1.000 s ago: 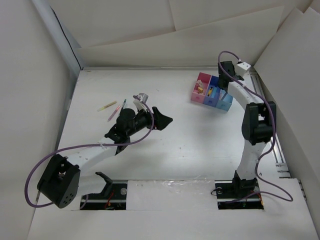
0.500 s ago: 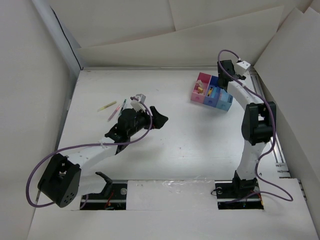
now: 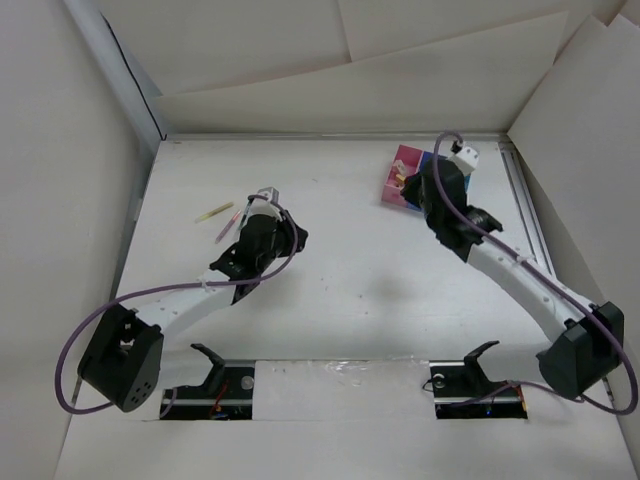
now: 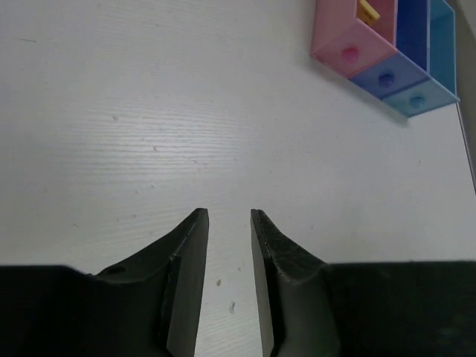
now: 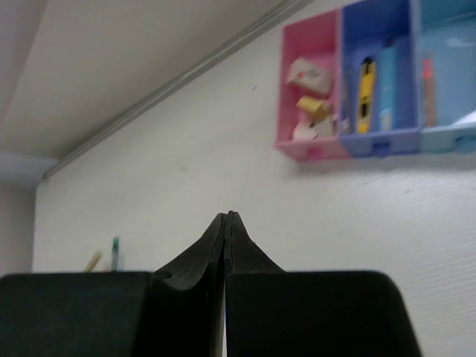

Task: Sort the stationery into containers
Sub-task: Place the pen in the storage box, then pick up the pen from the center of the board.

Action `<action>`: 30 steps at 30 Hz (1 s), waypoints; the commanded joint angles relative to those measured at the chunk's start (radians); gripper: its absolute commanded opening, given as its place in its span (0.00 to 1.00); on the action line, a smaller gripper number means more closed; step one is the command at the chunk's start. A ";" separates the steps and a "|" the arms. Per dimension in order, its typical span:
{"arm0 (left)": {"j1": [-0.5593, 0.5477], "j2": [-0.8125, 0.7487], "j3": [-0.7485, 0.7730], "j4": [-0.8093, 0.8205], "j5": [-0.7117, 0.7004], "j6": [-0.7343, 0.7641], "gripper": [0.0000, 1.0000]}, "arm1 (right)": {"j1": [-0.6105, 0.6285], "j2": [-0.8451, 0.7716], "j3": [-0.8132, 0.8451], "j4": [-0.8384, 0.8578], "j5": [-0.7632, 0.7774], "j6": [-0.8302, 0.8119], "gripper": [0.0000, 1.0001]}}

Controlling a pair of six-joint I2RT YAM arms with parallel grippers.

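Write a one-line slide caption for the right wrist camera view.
Shut, empty right claw faces the pink bin, dark blue bin and light blue bin, all holding stationery.

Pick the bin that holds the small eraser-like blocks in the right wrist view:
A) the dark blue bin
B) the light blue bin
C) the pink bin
C: the small eraser-like blocks lie inside the pink bin, while the dark blue bin next to it holds a yellow pen-like stick instead.
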 commanded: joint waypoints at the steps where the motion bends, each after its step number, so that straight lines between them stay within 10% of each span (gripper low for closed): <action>1: 0.038 -0.004 0.048 -0.061 -0.090 -0.022 0.24 | 0.107 -0.012 -0.113 0.102 -0.069 0.044 0.01; 7: 0.048 0.099 0.140 -0.175 -0.241 -0.049 0.12 | 0.251 -0.037 -0.191 0.155 -0.046 0.032 0.25; 13: 0.087 0.154 0.215 -0.302 -0.312 -0.079 0.23 | 0.271 -0.063 -0.279 0.230 -0.084 0.023 0.45; 17: 0.194 0.176 0.226 -0.348 -0.282 -0.098 0.40 | 0.282 -0.072 -0.279 0.231 -0.105 0.023 0.45; 30: 0.329 0.246 0.280 -0.459 -0.332 -0.038 0.41 | 0.291 -0.131 -0.297 0.231 -0.094 0.014 0.46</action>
